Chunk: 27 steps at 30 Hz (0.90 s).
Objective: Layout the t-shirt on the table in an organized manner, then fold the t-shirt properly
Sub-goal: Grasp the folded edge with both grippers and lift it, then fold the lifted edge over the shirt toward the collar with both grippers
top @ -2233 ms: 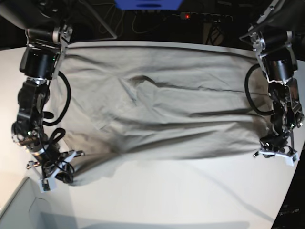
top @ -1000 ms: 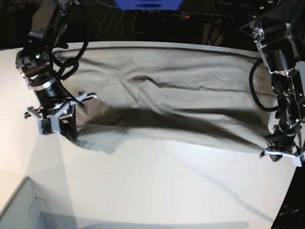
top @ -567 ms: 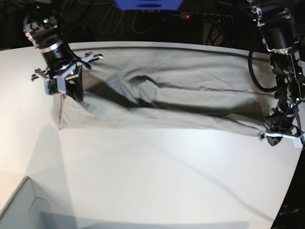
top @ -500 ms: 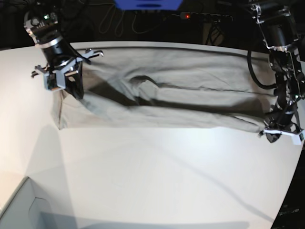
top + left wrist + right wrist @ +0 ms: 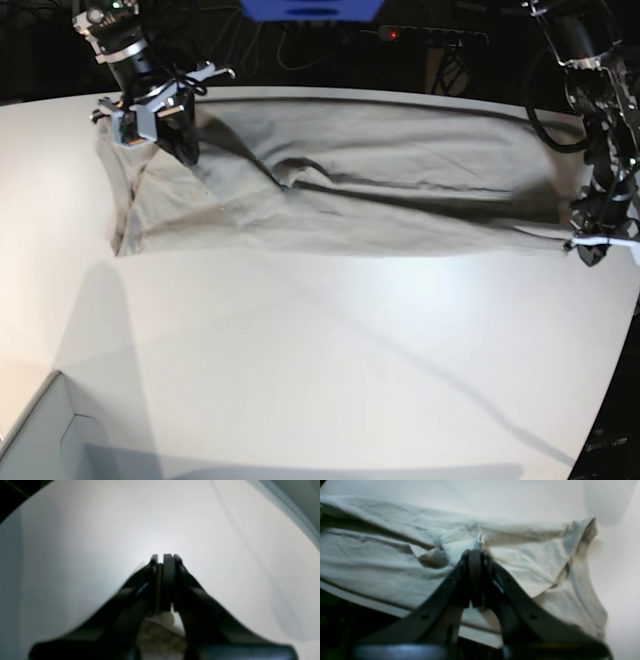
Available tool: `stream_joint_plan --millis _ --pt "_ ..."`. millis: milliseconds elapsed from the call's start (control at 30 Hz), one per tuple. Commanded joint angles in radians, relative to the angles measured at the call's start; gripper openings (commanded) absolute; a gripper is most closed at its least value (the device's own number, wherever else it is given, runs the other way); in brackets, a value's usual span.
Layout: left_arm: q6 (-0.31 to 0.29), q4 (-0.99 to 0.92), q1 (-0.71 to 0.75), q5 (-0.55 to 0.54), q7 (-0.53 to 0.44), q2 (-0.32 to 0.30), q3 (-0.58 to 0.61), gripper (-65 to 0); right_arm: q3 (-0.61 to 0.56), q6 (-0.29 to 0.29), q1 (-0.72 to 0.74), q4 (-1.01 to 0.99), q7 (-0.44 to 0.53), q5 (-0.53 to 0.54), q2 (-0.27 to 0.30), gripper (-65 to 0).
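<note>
One t-shirt (image 5: 340, 190) is lying stretched across the white bench (image 5: 330, 370) toward 12 o'clock, its far hem partly hidden. The right gripper (image 5: 160, 125) at 10 o'clock and the left gripper (image 5: 592, 245) at 3 o'clock are each pinching cloth, jaws pressed together.

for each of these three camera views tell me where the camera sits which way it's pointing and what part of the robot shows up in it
Base: high above, looking down on the large white tabletop and the light beige-grey cotton t-shirt; both arms show.
Left wrist: behind the left gripper, facing bare table; shut black fingers, beige cloth bunched low between them.
Right wrist: behind the right gripper, facing the rumpled shirt; shut fingers at a fold.
Shared: base and right wrist both show shirt and right gripper; all see the table.
</note>
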Motion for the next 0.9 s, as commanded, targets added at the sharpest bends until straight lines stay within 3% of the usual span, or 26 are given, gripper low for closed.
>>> stream_joint_plan --millis 0,667,867 --pt "-0.005 0.021 -0.004 -0.007 -0.027 -0.016 -0.007 -65.0 0.003 0.012 0.006 0.002 0.032 0.02 0.001 -65.0" --pt "-0.006 0.121 0.163 -0.007 -0.029 -0.016 -0.011 -65.0 0.009 0.012 0.046 -0.084 0.032 0.018 0.024 -65.0" --pt "-0.006 0.104 0.177 -0.007 -0.027 -0.01 -0.08 -65.0 0.044 0.012 0.046 -0.081 0.032 0.018 0.037 -65.0"
